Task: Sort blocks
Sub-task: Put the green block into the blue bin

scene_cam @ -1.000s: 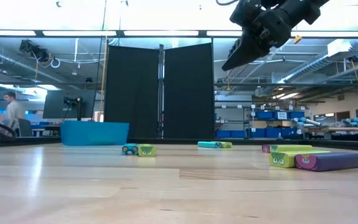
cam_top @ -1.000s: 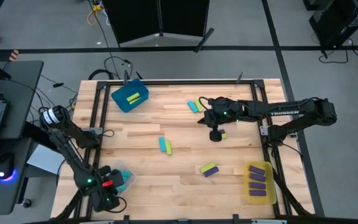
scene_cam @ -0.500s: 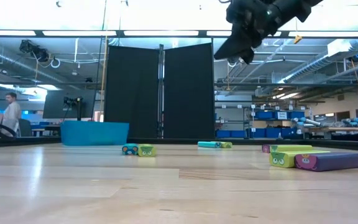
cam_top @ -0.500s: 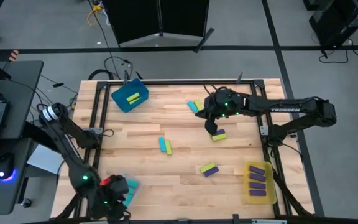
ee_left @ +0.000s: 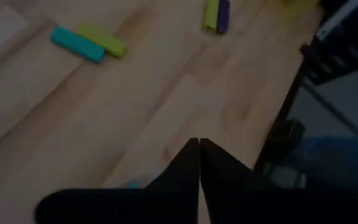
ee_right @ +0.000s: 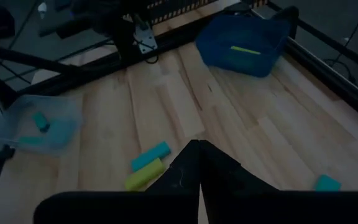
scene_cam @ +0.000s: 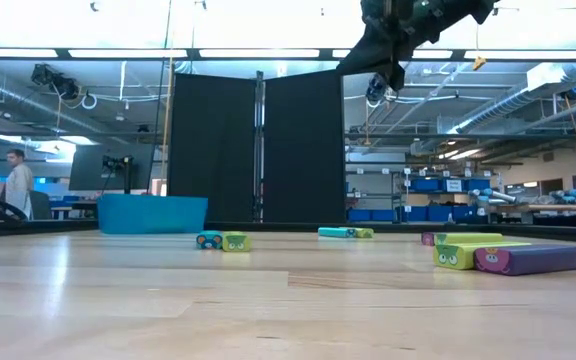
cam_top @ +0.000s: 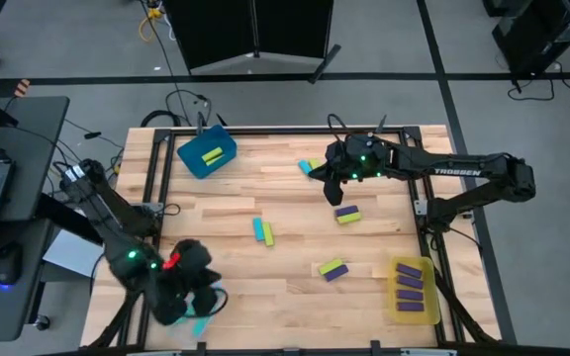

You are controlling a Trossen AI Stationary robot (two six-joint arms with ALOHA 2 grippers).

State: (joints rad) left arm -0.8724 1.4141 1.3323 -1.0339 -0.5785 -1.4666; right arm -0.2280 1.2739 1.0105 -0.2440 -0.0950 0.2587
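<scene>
Since a second ago, the right gripper [cam_top: 328, 191] has moved toward the frame's upper centre, fingers shut, empty; left gripper [ee_left: 199, 163] pinched shut, lower left, empty.

We take the table [cam_top: 285, 242] as landmark. At its far-left corner sits one bin [cam_top: 206, 155] with two blocks inside; at its near-right corner another bin [cam_top: 413, 290] holds several blocks (laid in a row). A pair of blocks [cam_top: 263, 231] lies mid-table, another pair [cam_top: 332, 268] nearer and rightward, between them.
</scene>
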